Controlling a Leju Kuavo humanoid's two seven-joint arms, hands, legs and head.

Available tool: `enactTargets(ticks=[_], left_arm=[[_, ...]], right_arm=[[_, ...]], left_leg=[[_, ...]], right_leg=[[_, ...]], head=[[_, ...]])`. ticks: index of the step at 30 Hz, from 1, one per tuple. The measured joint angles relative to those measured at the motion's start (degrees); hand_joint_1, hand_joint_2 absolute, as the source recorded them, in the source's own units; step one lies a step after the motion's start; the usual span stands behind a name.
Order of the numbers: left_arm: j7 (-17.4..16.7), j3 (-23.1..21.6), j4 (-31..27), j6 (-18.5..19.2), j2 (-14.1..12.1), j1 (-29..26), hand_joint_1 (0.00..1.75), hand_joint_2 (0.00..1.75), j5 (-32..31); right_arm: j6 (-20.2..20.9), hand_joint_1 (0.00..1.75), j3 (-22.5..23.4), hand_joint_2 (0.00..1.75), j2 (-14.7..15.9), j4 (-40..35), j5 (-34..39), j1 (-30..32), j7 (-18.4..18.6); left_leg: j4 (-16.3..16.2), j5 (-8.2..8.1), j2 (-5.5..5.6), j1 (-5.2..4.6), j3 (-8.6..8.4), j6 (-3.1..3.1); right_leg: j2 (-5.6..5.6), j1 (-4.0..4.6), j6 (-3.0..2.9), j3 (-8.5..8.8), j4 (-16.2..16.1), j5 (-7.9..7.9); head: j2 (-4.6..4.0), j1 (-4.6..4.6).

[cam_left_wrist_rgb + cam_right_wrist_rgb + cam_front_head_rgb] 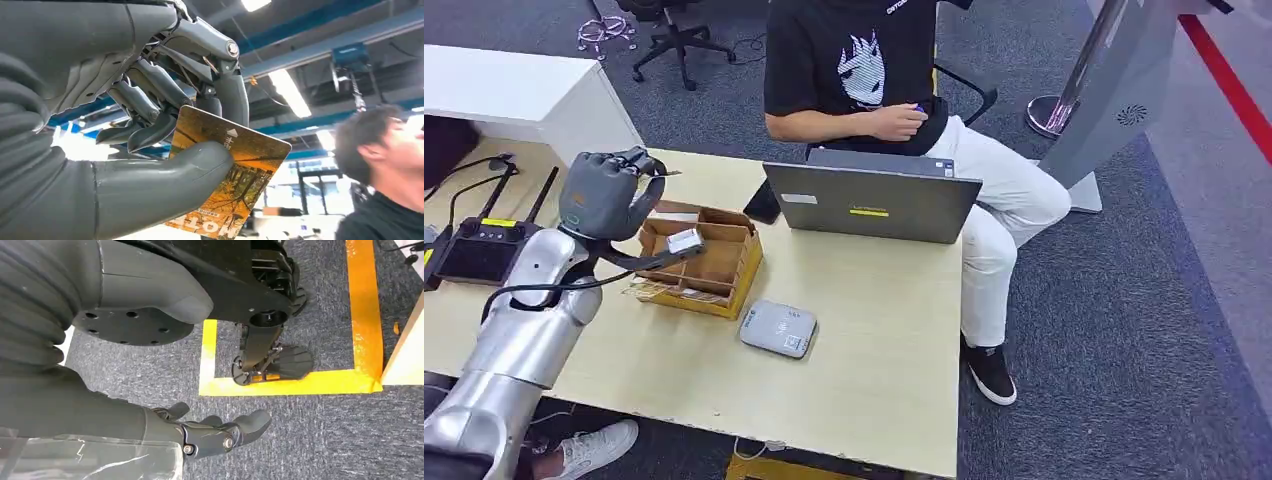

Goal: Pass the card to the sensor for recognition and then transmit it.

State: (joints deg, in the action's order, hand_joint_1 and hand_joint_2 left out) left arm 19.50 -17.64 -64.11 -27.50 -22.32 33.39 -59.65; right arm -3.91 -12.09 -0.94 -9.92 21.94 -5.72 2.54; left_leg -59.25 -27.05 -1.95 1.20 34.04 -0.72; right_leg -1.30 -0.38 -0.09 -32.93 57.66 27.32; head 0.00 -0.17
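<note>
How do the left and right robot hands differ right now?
The left robot hand is raised above the table and pinches an orange card between thumb and fingers. The right robot hand hangs low over grey carpet, holding nothing, its fingers open and extended. Both share the same grey build.

Grey carpet (1124, 300) — yellow floor tape (300, 382), ceiling striplights (289, 92).

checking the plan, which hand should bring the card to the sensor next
Left. The left hand already pinches the card and is raised over the table, near the grey sensor. The right hand hangs low over the floor, holding nothing.
</note>
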Motion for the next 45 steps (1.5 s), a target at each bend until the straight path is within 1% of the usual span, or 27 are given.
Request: enactTargets(ticks=[8,41,42,43,45], left_arm=[[0.9,2.1,0.4,0.0,-1.0,0.0,1.75,1.75,0.5],[1.2,2.2,1.2,0.2,-0.9,0.0,1.75,1.75,0.0],[1.2,2.2,1.2,0.2,-0.9,0.0,1.47,1.75,0.0],[1.2,2.2,1.2,0.1,-0.9,0.0,0.00,1.75,0.0],[1.2,2.2,1.2,-0.2,-0.9,-0.2,0.00,1.75,0.0]], right_arm=[[0.0,0.00,-0.3,1.75,-0.1,0.0,-0.2,-0.2,0.0],[0.0,0.00,-0.4,1.75,-0.2,0.0,-0.2,-0.3,0.2],[0.0,0.00,-0.4,1.75,-0.2,0.0,-0.2,-0.3,0.2],[0.0,0.00,-0.4,1.75,-0.2,0.0,-0.2,-0.3,0.2],[0.0,0.00,-0.4,1.75,-0.2,0.0,-0.2,-0.3,0.2]], left_leg=[[0.0,0.00,0.01,0.00,0.01,0.00],[0.0,0.00,0.01,0.00,0.00,0.00],[0.0,0.00,0.01,0.00,0.00,0.00],[0.0,0.00,0.00,0.00,0.01,0.00],[0.0,-0.01,0.01,0.00,0.02,0.00]], right_leg=[[-0.01,0.00,0.00,0.00,0.0,0.00],[0.00,0.00,0.00,-0.01,0.0,0.00],[0.00,0.00,0.00,-0.01,0.0,0.00],[0.01,0.00,0.00,-0.01,0.0,0.00],[0.01,0.00,0.00,-0.02,0.0,0.00]], head=[[0.00,-0.02],[0.00,0.02],[0.00,0.02],[0.00,0.00],[0.00,0.02]])
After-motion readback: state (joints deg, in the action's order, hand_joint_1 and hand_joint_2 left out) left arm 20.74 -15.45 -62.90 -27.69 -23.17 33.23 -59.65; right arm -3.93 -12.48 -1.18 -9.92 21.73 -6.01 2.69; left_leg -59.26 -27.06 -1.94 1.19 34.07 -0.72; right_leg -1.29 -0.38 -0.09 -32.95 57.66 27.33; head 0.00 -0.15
